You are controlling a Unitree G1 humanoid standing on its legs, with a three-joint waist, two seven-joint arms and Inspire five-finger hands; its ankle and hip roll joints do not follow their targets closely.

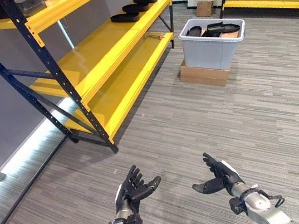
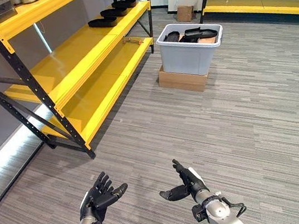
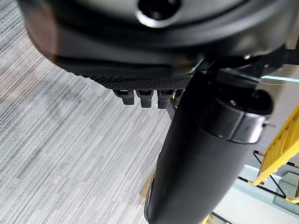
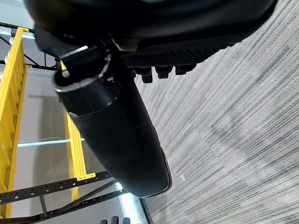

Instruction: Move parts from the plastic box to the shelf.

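On the left, the yellow shelf (image 1: pixel 104 51) carries black parts (image 1: pixel 125 17) at its far end, long axes running left-right. Near, the left robot hand (image 1: pixel 131 191) and right robot hand (image 1: pixel 220 176) hover spread, empty. Far right, the box (image 1: pixel 212 43) holds more parts (image 1: pixel 220 28).

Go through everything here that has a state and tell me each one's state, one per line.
Left hand: open, empty.
Right hand: open, empty.
Plastic box: no lid, dark parts inside, sitting on a cardboard box.
Shelf: several dark parts on its far end.
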